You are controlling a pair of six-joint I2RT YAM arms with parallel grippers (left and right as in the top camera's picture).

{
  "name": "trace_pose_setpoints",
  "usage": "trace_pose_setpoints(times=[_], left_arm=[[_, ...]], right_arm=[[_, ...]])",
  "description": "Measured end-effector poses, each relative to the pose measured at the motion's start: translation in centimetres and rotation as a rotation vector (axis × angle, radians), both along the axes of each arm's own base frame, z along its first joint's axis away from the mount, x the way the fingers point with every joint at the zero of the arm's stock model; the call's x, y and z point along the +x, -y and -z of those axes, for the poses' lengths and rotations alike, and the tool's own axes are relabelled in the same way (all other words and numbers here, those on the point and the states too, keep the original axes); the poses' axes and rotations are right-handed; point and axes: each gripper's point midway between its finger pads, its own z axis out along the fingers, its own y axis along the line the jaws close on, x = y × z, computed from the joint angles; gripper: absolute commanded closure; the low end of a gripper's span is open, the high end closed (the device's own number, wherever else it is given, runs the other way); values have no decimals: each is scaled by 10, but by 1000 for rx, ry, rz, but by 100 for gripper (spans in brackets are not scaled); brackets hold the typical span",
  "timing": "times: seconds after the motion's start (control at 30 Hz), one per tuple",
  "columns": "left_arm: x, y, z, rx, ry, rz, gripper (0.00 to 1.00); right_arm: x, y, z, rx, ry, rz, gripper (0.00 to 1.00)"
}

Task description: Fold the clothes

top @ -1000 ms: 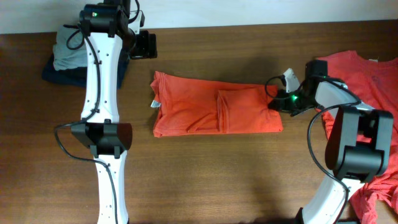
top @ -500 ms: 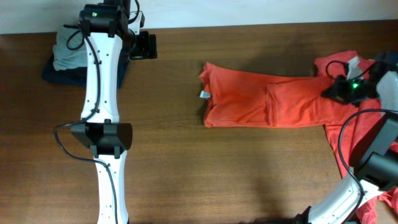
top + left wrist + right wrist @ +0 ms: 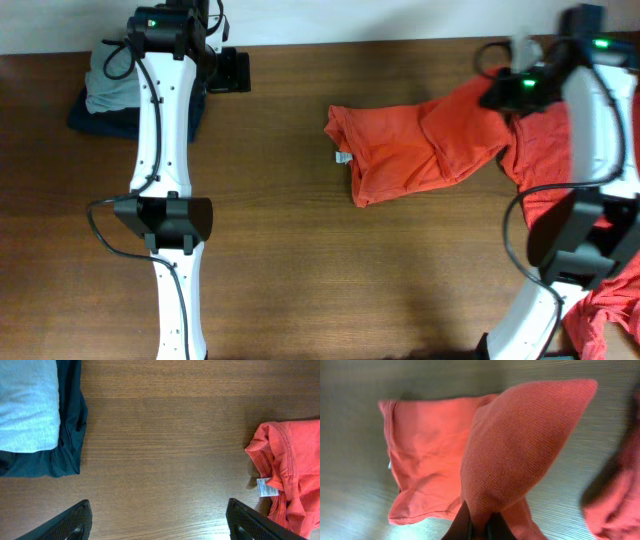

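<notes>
A folded orange-red T-shirt (image 3: 405,150) lies right of the table's middle, a white tag (image 3: 343,157) at its left edge. Its right end is pulled up off the wood toward the back right, where my right gripper (image 3: 500,90) is shut on it. In the right wrist view the pinched fabric (image 3: 520,445) rises as a cone from my right gripper (image 3: 479,530), and the rest of the shirt (image 3: 425,455) hangs to the table. My left gripper (image 3: 235,72) is open at the back left, holding nothing. In the left wrist view my left gripper (image 3: 160,527) is over bare wood, with the shirt's edge (image 3: 290,460) to its right.
A stack of folded clothes (image 3: 115,90), pale grey-blue (image 3: 25,405) on dark navy (image 3: 67,435), sits at the back left beside the left arm. More orange-red clothes (image 3: 575,150) are heaped at the right edge, with another bunch (image 3: 610,300) at the front right.
My right gripper has dragged the folded shirt to the right, then lifted its right end toward the back right corner. The shirt now lies slanted and partly unfolded. The left arm stays put.
</notes>
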Motion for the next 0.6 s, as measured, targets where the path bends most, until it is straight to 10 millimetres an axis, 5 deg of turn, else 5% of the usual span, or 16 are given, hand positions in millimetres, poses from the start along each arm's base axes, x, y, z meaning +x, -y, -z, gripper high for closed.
trace_pose_setpoints(times=[0.07,0.3,0.6], left_arm=[[2,0,-1,1,10,-1,14],[5,-4,-2,15,23,-9,14],[7,-14,-1,42,26,-29,14]], right_arm=[[0,-43,4,-54,-9,-92,96],[-10,-133,17,-192,-15,-288,96],[-15,-224,107,-252,-90,-485,92]])
